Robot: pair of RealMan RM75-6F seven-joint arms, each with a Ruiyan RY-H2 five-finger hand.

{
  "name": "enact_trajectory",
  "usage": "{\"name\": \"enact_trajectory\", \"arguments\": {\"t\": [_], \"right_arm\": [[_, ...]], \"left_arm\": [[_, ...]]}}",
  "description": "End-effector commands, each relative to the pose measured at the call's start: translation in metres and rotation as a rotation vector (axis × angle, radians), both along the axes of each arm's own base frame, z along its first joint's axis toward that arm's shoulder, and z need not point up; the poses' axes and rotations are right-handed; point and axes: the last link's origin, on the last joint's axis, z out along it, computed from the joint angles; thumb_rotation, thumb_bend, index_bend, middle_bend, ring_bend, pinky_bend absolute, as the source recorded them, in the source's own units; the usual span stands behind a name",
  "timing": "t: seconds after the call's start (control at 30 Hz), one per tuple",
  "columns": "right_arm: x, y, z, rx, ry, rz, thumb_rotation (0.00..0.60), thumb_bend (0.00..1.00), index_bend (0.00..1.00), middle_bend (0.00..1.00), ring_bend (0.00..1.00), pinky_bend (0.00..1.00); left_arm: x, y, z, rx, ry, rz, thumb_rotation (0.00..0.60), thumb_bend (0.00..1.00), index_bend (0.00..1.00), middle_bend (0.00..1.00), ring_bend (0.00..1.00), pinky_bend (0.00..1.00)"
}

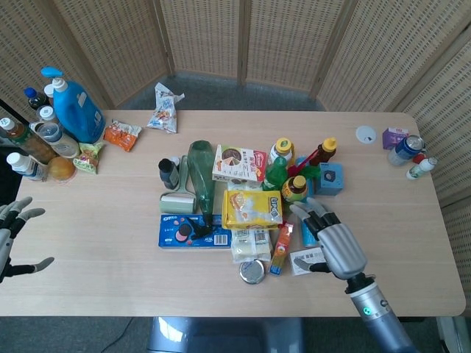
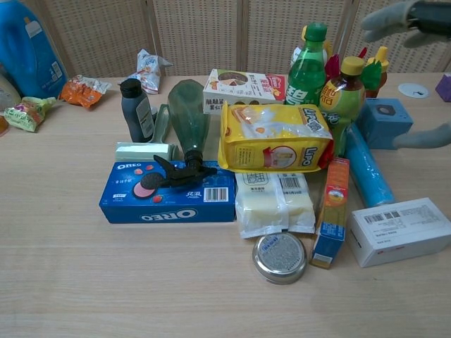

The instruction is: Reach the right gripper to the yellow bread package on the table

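The yellow bread package point(image 1: 252, 208) point(image 2: 275, 139) lies in the middle of the cluttered table, on top of a clear pack of pale bread. My right hand point(image 1: 335, 243) hovers open just right of it, above the white box point(image 2: 399, 230) and the blue roll point(image 2: 369, 173), fingers spread and pointing toward the bottles. The chest view shows only its fingertips point(image 2: 398, 15) at the top right edge. It touches nothing. At the left edge, my left hand point(image 1: 11, 235) is open, holding nothing.
Around the package stand a green soda bottle point(image 1: 275, 173), an orange-capped bottle point(image 1: 294, 189), a snack box point(image 1: 239, 163), a green spray bottle point(image 1: 199, 180), an Oreo box point(image 1: 193, 232), an orange carton point(image 1: 281, 248) and a round tin point(image 1: 252, 271). Bottles crowd the far left edge.
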Motion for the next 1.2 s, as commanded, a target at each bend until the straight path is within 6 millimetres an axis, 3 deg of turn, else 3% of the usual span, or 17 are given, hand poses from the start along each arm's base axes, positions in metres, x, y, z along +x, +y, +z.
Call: {"name": "enact_trajectory", "arguments": {"t": [0.03,0.4,0.63,1.2], "right_arm": [[0.026,-0.006,-0.011,0.033,0.024,0.054,0.600,0.00,0.00,0.00,0.00,0.00],[0.061,-0.014,-0.052,0.125,0.062,0.094,0.600,0.00,0.00,0.00,0.00,0.01],[0.076,-0.033,-0.078,0.154,0.091,0.089,0.600,0.00,0.00,0.00,0.00,0.02],[0.079,-0.093,-0.097,0.128,0.153,-0.026,0.600,0.00,0.00,0.00,0.00,0.04]], "left_arm": [[-0.001,0.000,0.001,0.003,-0.002,0.001,0.600,0.00,0.21,0.00,0.00,0.00],[-0.003,0.002,0.001,-0.002,-0.008,0.009,0.600,0.00,0.21,0.00,0.00,0.00],[-0.004,0.003,0.001,-0.005,-0.011,0.013,0.600,0.00,0.21,0.00,0.00,0.00],[-0.007,0.007,-0.002,-0.015,-0.002,0.028,0.600,0.00,0.21,0.00,0.00,0.00]]}}
